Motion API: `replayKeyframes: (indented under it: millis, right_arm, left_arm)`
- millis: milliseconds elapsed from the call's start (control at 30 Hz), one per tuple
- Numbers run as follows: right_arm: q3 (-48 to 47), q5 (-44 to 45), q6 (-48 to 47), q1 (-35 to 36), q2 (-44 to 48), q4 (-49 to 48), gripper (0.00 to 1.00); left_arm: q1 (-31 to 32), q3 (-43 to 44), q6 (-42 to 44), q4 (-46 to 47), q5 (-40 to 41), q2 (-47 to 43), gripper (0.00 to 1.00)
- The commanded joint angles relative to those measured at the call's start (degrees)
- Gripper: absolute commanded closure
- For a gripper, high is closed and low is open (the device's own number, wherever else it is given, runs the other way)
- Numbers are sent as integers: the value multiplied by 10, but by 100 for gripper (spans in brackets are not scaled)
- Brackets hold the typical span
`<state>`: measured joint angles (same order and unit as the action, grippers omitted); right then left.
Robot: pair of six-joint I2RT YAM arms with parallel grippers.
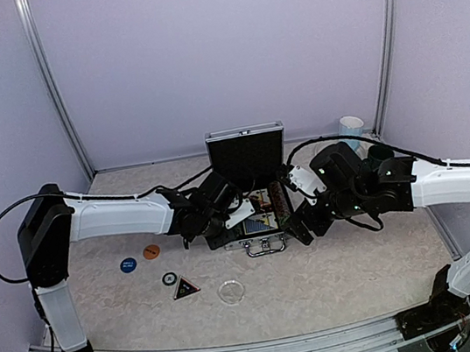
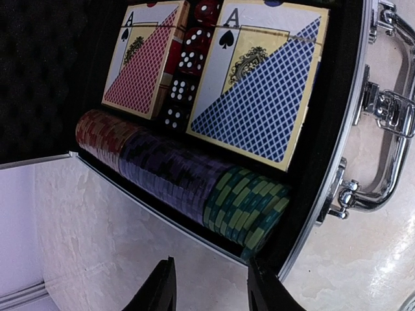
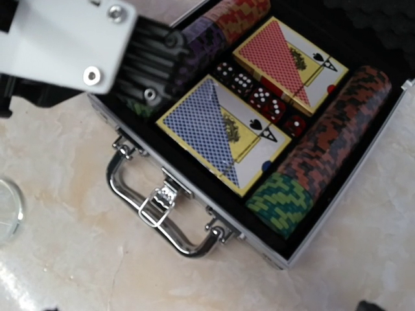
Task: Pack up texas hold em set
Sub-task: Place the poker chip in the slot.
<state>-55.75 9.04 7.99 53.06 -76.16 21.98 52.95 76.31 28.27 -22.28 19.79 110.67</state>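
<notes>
The silver briefcase (image 1: 263,244) lies open mid-table with its black lid (image 1: 246,152) upright. In the left wrist view it holds a red card deck (image 2: 142,58), a blue deck (image 2: 259,97), dice (image 2: 185,71) and a chip row ending in green chips (image 2: 249,207). My left gripper (image 2: 211,288) is open and empty, just outside the case's left wall by the green chips. My right gripper (image 1: 300,226) hovers at the case's right front, with only a fingertip (image 3: 369,304) showing at the frame edge, spread wide, holding nothing. A blue disc (image 1: 128,264), orange disc (image 1: 151,251), black triangle (image 1: 185,288) and clear disc (image 1: 230,292) lie on the table.
A small black round piece (image 1: 170,279) lies beside the triangle. A light-blue mug (image 1: 351,132) and a dark mug (image 1: 380,154) stand at the back right. The case's chrome handle (image 3: 149,214) faces the near edge. The left arm (image 3: 65,39) reaches over the case's left chip row.
</notes>
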Motion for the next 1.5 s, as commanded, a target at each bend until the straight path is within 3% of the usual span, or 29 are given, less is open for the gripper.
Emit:
replayKeyframes:
  millis: [0,267,1067,1467]
  right_arm:
    - [0,-1,-2,-6,0,-2,1]
    - [-3,0,-4,-7,-5,0,1]
    - [-6,10,5,-8,-10,9,1]
    - [-12,15,6,-9,-12,16,1]
  left_arm:
    - [-3,16,-14,8,-4,-4,62]
    - [-9,27,-28,6,5,-21,62]
    - [-5,48,-72,-18,-9,47,63]
    - [-10,84,-113,-31,78,20,64]
